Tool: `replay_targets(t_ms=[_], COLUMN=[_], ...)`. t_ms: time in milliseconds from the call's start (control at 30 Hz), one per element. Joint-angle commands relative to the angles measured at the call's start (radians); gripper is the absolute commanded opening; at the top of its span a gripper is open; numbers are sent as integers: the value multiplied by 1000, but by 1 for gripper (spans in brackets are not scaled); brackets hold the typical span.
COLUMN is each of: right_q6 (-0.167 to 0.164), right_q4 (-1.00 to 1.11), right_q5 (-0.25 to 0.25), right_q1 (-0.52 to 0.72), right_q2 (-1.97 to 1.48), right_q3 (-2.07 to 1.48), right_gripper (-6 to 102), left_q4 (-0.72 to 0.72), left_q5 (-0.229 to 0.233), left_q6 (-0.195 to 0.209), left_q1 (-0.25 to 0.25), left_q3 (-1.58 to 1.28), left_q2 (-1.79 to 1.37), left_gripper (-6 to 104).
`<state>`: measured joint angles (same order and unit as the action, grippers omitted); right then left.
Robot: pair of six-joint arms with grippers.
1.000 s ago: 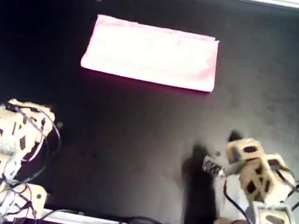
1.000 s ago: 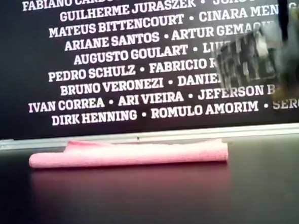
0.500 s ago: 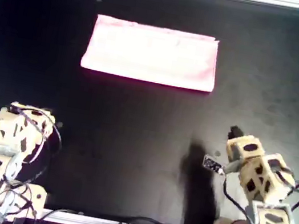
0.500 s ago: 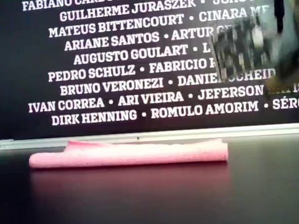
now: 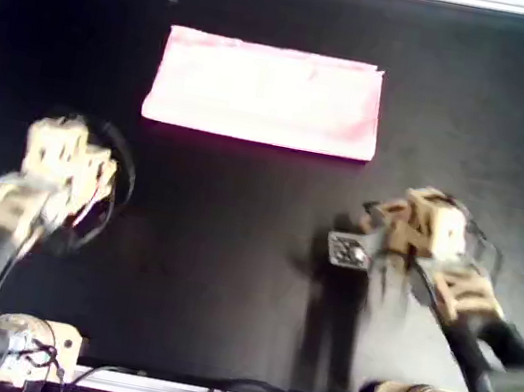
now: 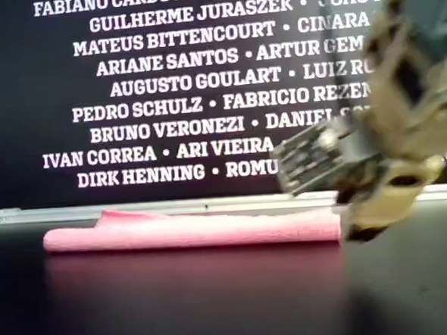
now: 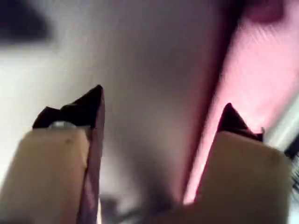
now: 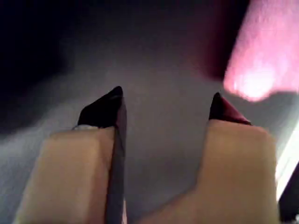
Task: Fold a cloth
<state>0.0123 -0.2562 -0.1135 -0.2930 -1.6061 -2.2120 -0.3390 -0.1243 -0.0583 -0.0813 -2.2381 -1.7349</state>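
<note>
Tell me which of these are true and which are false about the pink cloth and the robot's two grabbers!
1. The cloth lies flat on the black table. True.
2. The left gripper is squeezing the cloth. False: its jaws are open with nothing between them, and the cloth lies beyond its tips.
3. The right gripper is open. True.
4. The cloth is blue. False: it is pink.
5. In the overhead view, both arms are on the cloth's far side. False: they are on the near side, short of its edge.
</note>
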Motion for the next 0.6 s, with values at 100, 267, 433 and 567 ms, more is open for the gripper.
replay_targets(t_ms=[100, 267, 433, 567], right_q6=[78, 80, 75, 72], right_q4=[49, 49, 49, 48], right_q5=[6, 8, 8, 8], right_q1=[-8, -3, -6, 9], right_q2=[135, 261, 364, 420], right_q3=[273, 400, 525, 595], right_gripper=[74, 74, 74, 74], left_q4=[23, 26, 26, 26], left_q5=[11, 11, 12, 12], left_q6=[0, 6, 6, 6], left_q1=[-95, -100, -100, -100], left_q3=[236, 337, 459, 541], left_q2=[176, 262, 374, 433], left_gripper=[87, 87, 87, 87])
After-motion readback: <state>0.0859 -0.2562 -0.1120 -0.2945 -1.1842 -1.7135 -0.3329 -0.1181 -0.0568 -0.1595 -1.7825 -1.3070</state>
